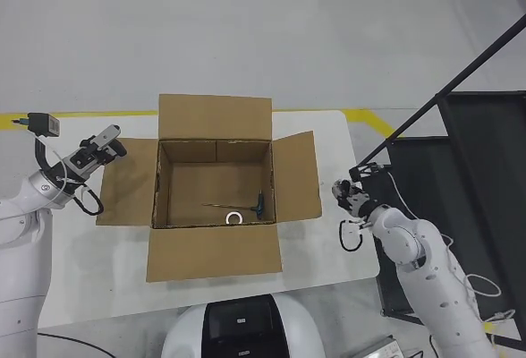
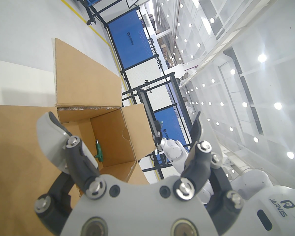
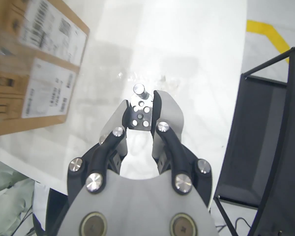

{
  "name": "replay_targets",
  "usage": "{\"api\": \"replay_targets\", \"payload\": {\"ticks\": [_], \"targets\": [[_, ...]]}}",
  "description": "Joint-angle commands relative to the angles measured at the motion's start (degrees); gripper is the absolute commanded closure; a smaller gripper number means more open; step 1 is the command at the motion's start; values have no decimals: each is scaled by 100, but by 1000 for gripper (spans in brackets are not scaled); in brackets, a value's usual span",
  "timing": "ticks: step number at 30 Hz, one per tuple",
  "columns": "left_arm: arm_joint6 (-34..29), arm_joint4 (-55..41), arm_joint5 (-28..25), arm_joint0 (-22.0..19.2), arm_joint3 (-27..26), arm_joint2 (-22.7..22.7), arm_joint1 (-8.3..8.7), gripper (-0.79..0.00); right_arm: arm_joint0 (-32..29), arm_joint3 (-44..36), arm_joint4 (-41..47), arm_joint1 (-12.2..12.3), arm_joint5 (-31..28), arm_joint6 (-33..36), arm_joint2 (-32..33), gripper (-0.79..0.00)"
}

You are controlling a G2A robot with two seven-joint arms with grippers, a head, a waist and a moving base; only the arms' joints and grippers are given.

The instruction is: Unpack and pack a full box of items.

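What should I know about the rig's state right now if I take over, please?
Left gripper: jaws open, empty, by the left flap of the box.
Right gripper: jaws shut on a small metal bracket, over the table right of the box, near the black rack.
In the box: a green T-handle key and a white ring.
Done: table looks almost cleared. Left: the bracket, to go into the box.

The cardboard box (image 1: 214, 252) sits open on the white table (image 1: 330, 134), 4 flaps spread; a T-handle hex key (image 1: 260, 205) and a white ring (image 1: 234, 218) lie inside.
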Motion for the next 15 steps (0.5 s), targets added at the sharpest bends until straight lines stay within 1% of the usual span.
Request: {"api": "replay_targets", "payload": {"ticks": [1, 5, 8, 10, 12, 15], "targets": [[0, 0, 0, 0, 0, 0, 0, -785, -154, -563, 191, 15, 25, -69, 303, 0], [0, 0, 0, 0, 0, 0, 0, -785, -436, -1445, 652, 33, -259, -38, 597, 0], [0, 0, 0, 0, 0, 0, 0, -785, -509, -1902, 884, 43, -550, 165, 503, 0], [0, 0, 0, 0, 0, 0, 0, -785, -437, -2041, 1060, 44, -780, 396, 221, 0], [0, 0, 0, 0, 0, 0, 0, -785, -278, -2031, 860, 39, -846, 566, -171, 0], [0, 0, 0, 0, 0, 0, 0, -785, 128, -1795, 658, -5, -781, 719, -912, 0]]}}
